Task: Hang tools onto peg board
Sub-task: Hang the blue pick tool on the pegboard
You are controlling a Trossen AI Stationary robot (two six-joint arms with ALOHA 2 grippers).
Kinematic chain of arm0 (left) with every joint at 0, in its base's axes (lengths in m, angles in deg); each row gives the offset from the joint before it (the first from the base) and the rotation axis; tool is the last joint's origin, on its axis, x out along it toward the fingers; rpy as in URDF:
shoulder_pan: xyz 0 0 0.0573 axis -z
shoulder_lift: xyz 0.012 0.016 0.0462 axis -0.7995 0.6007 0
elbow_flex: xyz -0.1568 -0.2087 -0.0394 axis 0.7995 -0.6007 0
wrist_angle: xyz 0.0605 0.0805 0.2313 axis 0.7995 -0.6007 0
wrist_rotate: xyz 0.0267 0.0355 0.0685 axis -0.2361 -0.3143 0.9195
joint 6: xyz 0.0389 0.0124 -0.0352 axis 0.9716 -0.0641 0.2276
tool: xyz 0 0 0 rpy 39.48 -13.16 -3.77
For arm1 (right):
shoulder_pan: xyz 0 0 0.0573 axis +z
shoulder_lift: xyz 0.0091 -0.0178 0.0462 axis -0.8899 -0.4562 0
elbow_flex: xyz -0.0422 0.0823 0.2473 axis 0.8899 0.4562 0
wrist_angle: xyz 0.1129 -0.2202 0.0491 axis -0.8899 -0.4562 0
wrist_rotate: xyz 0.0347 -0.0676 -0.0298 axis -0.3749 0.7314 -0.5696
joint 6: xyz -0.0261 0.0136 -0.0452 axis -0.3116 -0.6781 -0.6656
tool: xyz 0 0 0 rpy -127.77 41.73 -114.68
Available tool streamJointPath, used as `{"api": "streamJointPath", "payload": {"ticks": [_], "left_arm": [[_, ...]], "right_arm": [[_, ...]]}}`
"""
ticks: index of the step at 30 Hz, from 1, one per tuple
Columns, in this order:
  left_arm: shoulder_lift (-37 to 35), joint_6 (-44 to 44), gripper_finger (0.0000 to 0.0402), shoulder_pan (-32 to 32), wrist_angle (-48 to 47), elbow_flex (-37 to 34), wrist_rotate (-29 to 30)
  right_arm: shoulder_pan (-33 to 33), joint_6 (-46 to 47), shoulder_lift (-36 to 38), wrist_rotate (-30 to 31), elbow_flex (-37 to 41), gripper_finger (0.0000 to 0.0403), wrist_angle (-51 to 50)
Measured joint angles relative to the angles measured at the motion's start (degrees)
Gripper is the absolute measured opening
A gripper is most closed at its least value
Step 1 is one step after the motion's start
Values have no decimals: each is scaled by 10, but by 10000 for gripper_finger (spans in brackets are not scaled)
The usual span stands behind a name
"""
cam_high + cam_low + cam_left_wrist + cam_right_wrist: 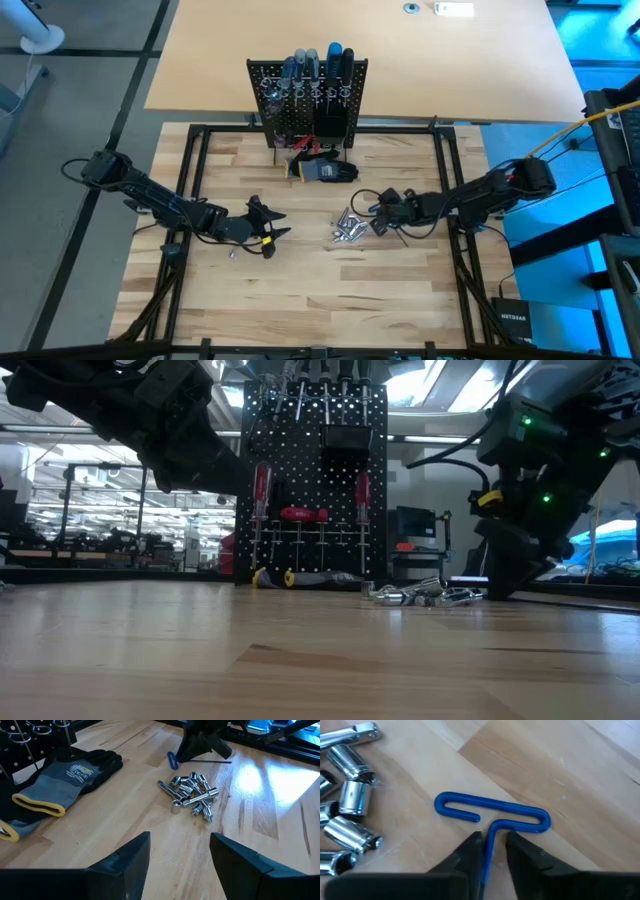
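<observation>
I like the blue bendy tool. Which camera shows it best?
The right wrist view: the blue T-handled bent-wire tool lies on the wooden table, its stem between the right gripper's fingers. The left wrist view shows just a bit of blue. In the high and low views, I can't make it out.

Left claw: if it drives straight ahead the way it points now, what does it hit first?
Probably the pile of shiny silver metal sockets, lying ahead of the open left claw with bare wooden tabletop between; the depth is hard to judge.

Left fingers (175, 857) apart, right fingers (492, 852) nearly together.
</observation>
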Motion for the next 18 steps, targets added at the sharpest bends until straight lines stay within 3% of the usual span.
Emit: {"api": "streamJointPath", "payload": {"ticks": [5, 18], "left_arm": [[0, 0, 196, 0, -1, 0, 0], [0, 0, 196, 0, 0, 0, 0]], "right_arm": [[0, -25, -1, 1, 0, 12, 6], [30, -75, 12, 65, -6, 2, 10]]}}
